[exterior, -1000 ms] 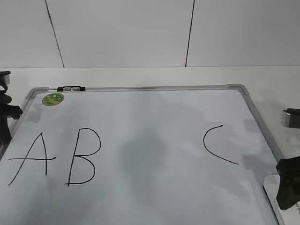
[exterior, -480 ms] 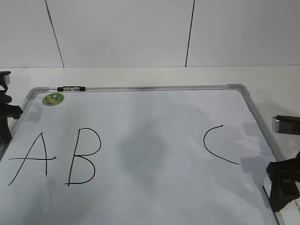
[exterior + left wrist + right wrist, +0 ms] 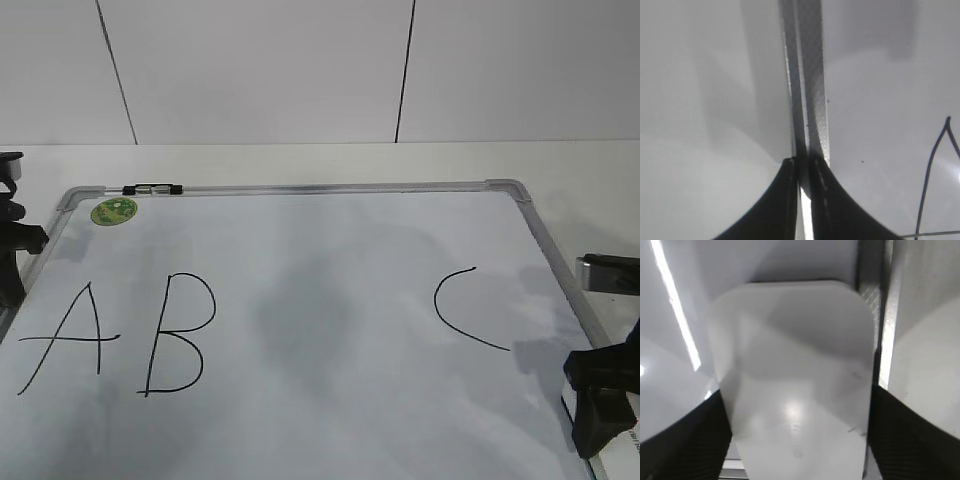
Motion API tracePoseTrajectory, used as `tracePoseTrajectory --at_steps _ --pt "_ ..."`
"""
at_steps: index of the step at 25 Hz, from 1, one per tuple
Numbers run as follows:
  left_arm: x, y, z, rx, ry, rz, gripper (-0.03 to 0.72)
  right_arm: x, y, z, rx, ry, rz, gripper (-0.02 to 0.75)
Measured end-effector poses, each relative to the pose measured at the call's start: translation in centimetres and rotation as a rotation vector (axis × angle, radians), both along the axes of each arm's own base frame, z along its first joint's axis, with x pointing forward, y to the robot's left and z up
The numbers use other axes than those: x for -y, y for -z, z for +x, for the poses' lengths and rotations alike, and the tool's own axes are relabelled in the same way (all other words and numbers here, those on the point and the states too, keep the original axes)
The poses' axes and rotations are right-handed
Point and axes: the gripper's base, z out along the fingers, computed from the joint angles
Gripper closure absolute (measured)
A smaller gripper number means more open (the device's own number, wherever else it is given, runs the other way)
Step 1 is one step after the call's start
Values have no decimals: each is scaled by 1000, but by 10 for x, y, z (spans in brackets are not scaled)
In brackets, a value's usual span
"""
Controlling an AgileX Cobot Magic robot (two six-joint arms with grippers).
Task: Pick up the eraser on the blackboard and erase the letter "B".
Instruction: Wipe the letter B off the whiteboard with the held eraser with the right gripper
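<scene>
White tabletop, blackboard (image 3: 330, 300) — right gripper (image 3: 797, 440) spread wide, the eraser (image 3: 795, 380) between its fingers.

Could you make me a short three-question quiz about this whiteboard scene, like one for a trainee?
1. True or false: the B sits between the A and the C.
2. Which object lies between the right gripper fingers: (a) sticker, (b) eraser, (c) marker?
3. Fill in: the green sticker is at the blackboard's top ____ corner.

Key: 1 true; 2 b, the eraser; 3 left.
</scene>
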Motion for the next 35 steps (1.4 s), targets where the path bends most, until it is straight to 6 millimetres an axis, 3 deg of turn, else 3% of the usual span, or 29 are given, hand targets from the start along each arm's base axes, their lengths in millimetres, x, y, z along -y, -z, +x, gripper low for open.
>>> tracePoseTrajectory --at_steps 5,12,28,35 --pt "0 0 0 2 0 0 666 -1 1 1 -5 4 4 146" --pt "0 0 0 2 -1 0 666 -1 1 0 -11 3 4 176" --pt "0 0 0 4 -3 -3 666 0 1 0 -17 -3 0 180" --pt "0 0 0 4 -3 -3 667 -1 -8 10 6 -14 -6 180"
